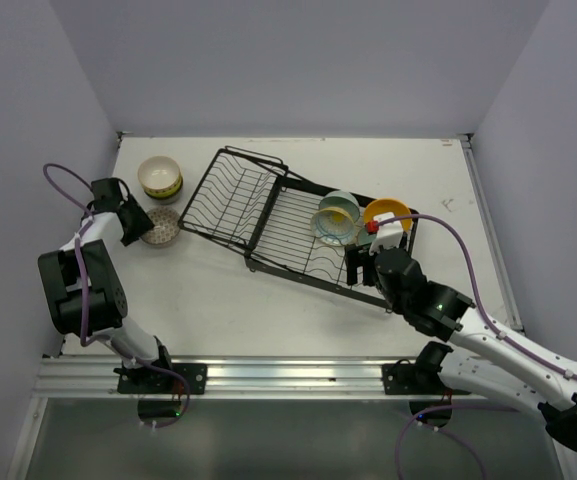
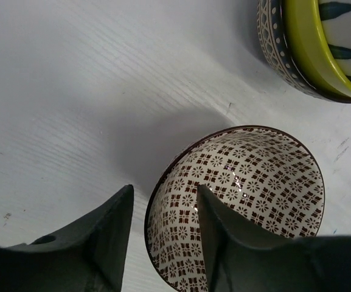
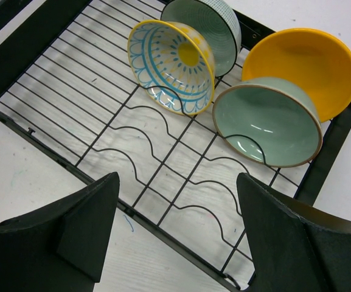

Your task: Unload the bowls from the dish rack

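Left gripper (image 2: 165, 190): jaws apart, straddling the rim of the brown-patterned bowl (image 2: 254, 182), one finger inside and one outside with a gap to the wall; not clamped. That bowl sits upright on the table (image 1: 268, 320), left of the dish rack (image 1: 230, 195) and just beside the yellow-green bowl (image 1: 160, 176), which is nested in a dark patterned bowl (image 2: 272, 42). Right gripper (image 3: 176, 182): jaws wide apart, nothing between them, hovering over the near edge of the rack's flat wavy-wire section. Four bowls sit at the right end of that section, all tipped on edge: pale teal bowl (image 3: 266, 121), orange-yellow bowl (image 3: 309, 61) behind it, yellow-and-blue patterned bowl (image 3: 175, 67), green-checked bowl (image 3: 211, 27). Key relation: the pale teal bowl lies ahead and to the right of the right gripper, its mouth toward the wrist camera and its lower rim on the wires. The right arm is much the nearer; the left is well apart, beyond the basket section. Judgement: the next pick falls to the right arm, one finger inside the teal rim. The wires beneath could snag a fingertip.
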Controlling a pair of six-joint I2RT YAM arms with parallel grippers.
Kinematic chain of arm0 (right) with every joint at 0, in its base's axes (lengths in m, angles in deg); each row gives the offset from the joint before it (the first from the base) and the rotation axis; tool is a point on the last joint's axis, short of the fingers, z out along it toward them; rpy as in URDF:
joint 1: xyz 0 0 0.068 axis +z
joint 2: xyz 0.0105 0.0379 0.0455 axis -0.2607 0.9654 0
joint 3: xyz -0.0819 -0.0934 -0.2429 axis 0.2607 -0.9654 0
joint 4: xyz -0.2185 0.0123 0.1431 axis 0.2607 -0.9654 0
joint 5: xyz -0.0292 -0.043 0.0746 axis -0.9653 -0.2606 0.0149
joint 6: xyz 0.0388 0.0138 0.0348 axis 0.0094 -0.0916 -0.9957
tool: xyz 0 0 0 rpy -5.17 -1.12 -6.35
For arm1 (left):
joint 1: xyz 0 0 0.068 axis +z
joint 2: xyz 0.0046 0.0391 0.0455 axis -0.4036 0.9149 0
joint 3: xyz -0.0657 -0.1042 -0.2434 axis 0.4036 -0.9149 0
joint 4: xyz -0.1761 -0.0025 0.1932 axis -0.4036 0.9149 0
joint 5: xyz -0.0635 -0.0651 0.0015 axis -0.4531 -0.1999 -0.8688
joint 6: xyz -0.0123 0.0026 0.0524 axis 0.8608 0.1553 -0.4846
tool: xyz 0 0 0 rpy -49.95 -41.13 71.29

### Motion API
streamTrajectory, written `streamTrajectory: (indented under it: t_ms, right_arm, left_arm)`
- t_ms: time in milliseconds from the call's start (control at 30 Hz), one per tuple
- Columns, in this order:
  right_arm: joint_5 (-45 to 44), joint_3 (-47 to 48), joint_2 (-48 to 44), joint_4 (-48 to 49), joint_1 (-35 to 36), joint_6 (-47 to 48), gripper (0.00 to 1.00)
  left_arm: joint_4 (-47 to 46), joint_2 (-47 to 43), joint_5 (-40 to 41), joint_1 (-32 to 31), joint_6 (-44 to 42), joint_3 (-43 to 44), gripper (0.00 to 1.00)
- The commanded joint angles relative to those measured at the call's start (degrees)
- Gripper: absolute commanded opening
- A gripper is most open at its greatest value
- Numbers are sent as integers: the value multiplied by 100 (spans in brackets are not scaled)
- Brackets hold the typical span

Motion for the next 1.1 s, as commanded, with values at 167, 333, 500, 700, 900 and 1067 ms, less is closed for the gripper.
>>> streamTrajectory:
  t_ms: [167,333,500,700,900,1067]
  right_arm:
    - [112,36,80,235,-12,-9,82]
    - [147,115,167,174,-12,-1,83]
    - [147,194,194,42,-12,-18,84]
    - [190,273,168,-29,-91,-62,85]
    - [1409,318,212,138,-1162,-360,87]
    - [1764,589,712,305,-1804,-580,88]
  left_arm:
    - [-267,-414,-65,61,-45,78,74]
    - [-311,-740,-109,53,-124,7,81]
    - [-302,-1249,-74,53,-151,-11,85]
    - [-529,-2005,-389,44,-107,-151,86]
    - [-776,-2489,-740,-114,-124,-239,85]
    - [-1040,-2700,-1260,-492,-273,-283,84]
